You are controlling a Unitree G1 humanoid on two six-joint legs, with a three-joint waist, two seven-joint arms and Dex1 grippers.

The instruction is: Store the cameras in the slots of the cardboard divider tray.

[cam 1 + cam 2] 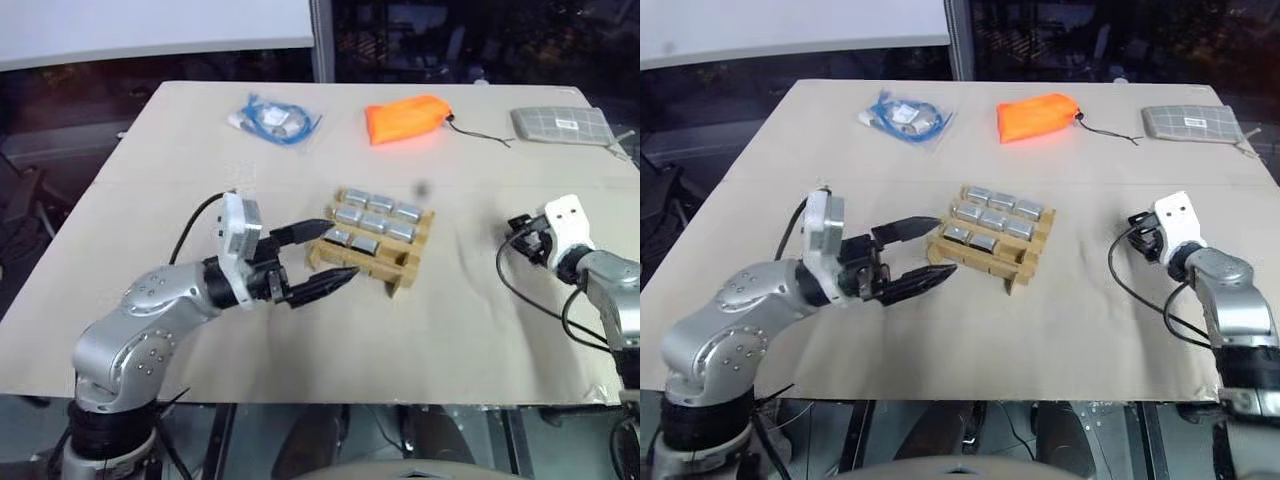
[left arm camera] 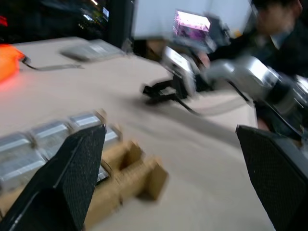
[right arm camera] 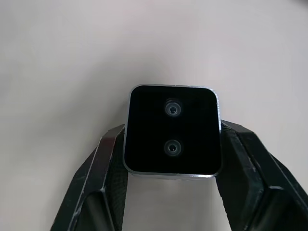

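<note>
At centre right, the right tool (image 3: 172, 144) is pinching a small rigid silver-edged, black-faced camera (image 3: 172, 131) by its 2 smooth sides; it looks light but slippery. The left tool (image 1: 318, 259) is gaping empty beside the tan cardboard divider tray (image 1: 404, 270) on the counter (image 1: 470, 310).

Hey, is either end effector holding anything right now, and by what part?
The right end effector grips a camera, its fingers pressed on the two opposite side edges, black face toward the wrist. The left end effector is open, holding nothing, beside the cardboard divider tray.
</note>
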